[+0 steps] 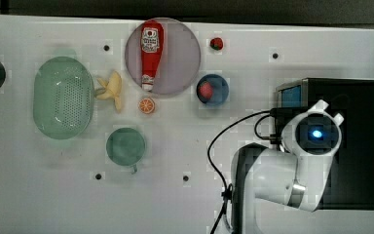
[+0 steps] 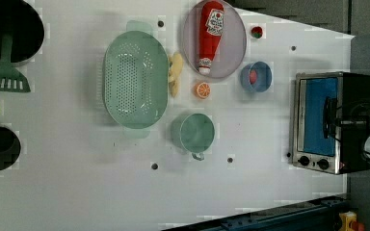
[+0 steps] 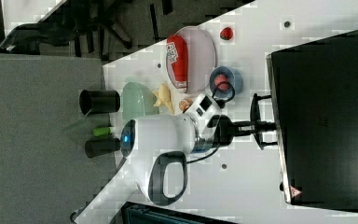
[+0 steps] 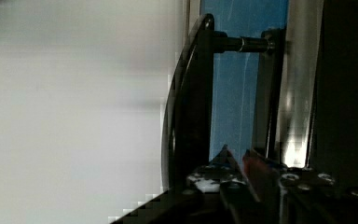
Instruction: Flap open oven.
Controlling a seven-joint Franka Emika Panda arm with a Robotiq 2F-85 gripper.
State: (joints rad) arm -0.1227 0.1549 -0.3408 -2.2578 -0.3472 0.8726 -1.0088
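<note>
Hiding its fingertips, the gripper [image 2: 335, 120] meets the oven [image 2: 318, 120] handle [image 4: 186, 98].

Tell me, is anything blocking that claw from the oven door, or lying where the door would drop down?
Nothing visible does. The claw is already at the bar handle of the black toaster oven, and the white table in front of its blue glass door looks bare; the blue bowl sits off to one side.

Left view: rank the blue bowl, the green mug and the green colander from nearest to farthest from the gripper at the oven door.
Gripper at the oven handle.
1. Blue bowl, up and toward the left view's left.
2. Green mug, mid-table.
3. Green colander, farthest toward the left view's left.
</note>
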